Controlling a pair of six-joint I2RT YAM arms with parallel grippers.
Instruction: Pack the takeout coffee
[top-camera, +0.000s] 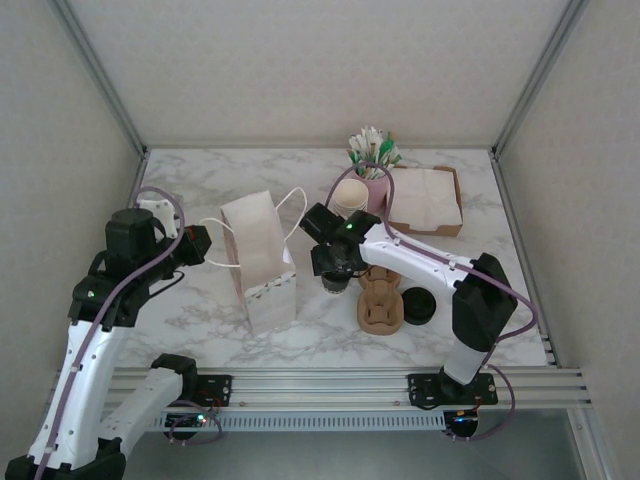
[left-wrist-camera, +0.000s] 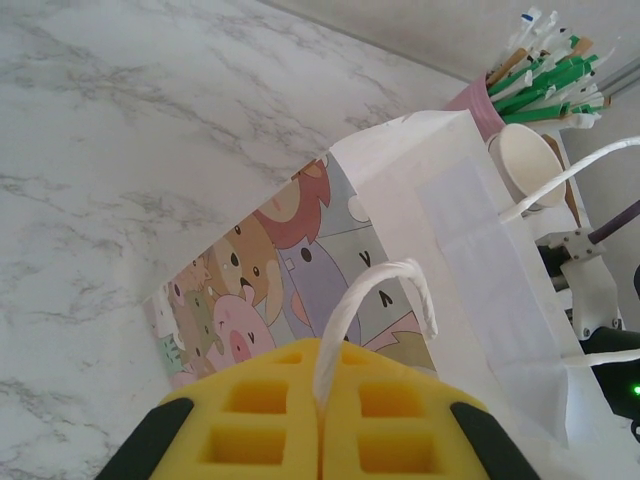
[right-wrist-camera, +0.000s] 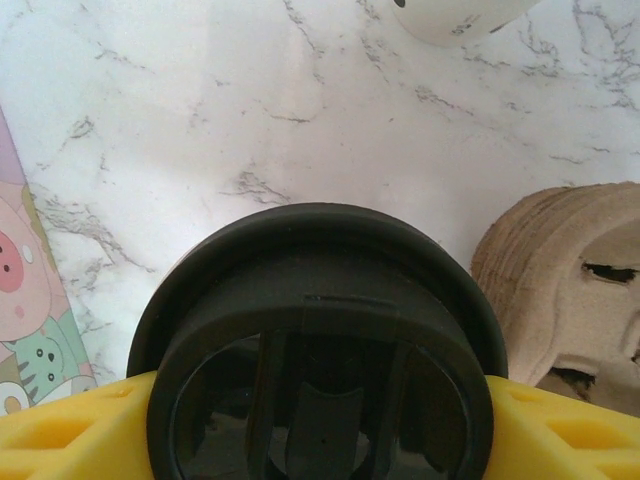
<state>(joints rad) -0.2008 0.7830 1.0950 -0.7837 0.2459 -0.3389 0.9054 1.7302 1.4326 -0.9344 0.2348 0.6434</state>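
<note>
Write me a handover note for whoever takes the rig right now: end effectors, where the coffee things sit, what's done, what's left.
Left end effector: shut on the handle of the white bag, which stands upright.
Right end effector: closed on a cup with its round black lid on, low over the table between the bag and the cardboard carrier.
Spare cups: standing uncovered at the back beside the pink cup, not held.
Done: bag steadied, lidded cup in hand.
Left, probably: the lidded cup into the bag.
</note>
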